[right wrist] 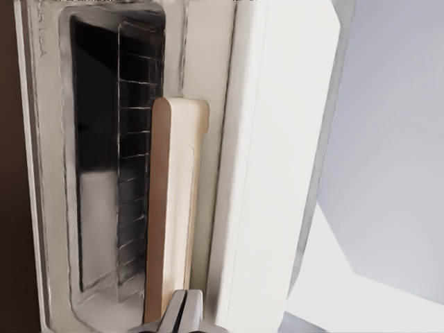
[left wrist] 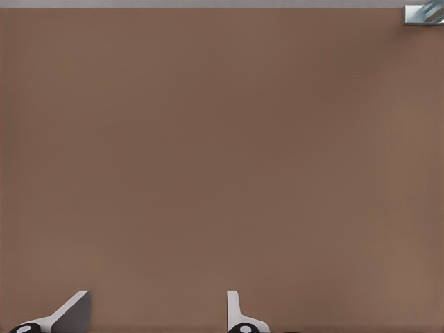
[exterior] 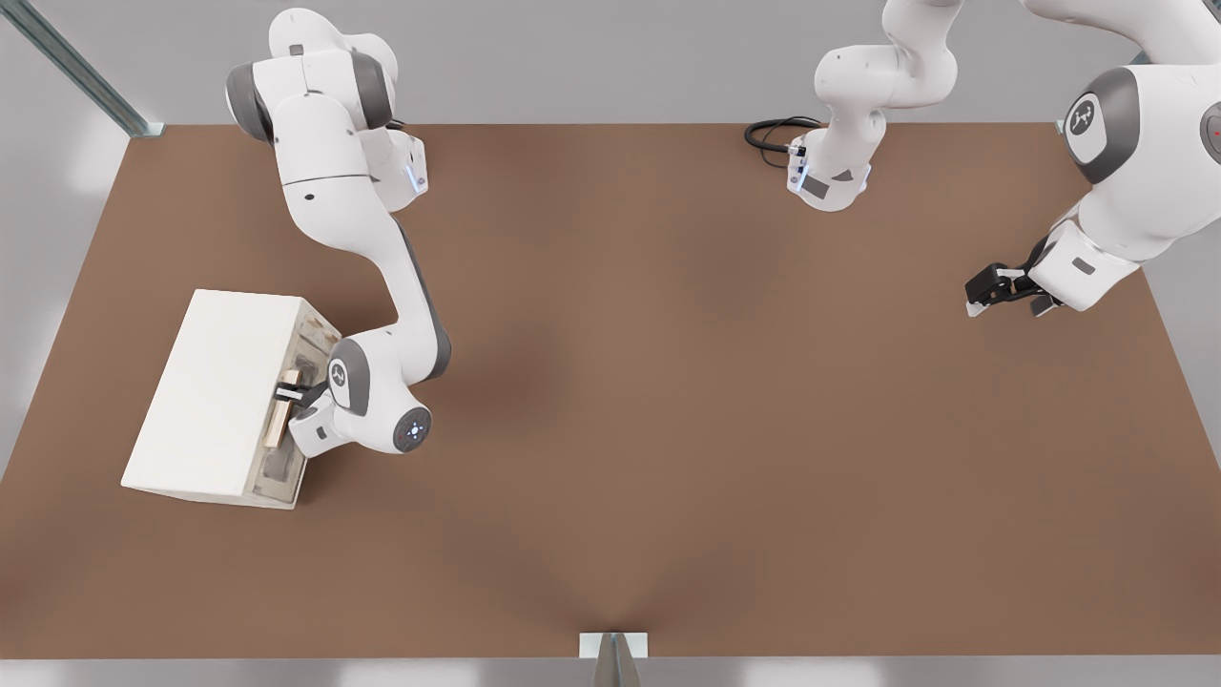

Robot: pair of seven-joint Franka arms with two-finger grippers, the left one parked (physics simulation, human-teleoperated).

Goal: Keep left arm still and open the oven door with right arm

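Observation:
The cream-white oven [exterior: 215, 391] stands at the front view's left, turned at an angle, with its door [exterior: 279, 477] facing the table's middle. In the right wrist view the oven door [right wrist: 48, 208] shows a dark glass window [right wrist: 97, 173] with a wire rack behind it, and the pale tan bar handle [right wrist: 173, 208] runs along it. The door lies close against the oven body. My right arm [exterior: 382, 277] reaches down to the door. Its gripper [exterior: 289, 391] is at the handle [exterior: 278, 425]. The gripper [right wrist: 182, 309] is shut, finger against finger, at one end of the bar.
The brown table [exterior: 668, 429] stretches wide to the front view's right of the oven. A black cable [exterior: 773, 132] lies at the far edge by the other arm's base. Metal posts stand at the far left corner [exterior: 134, 119] and the near edge [exterior: 613, 654].

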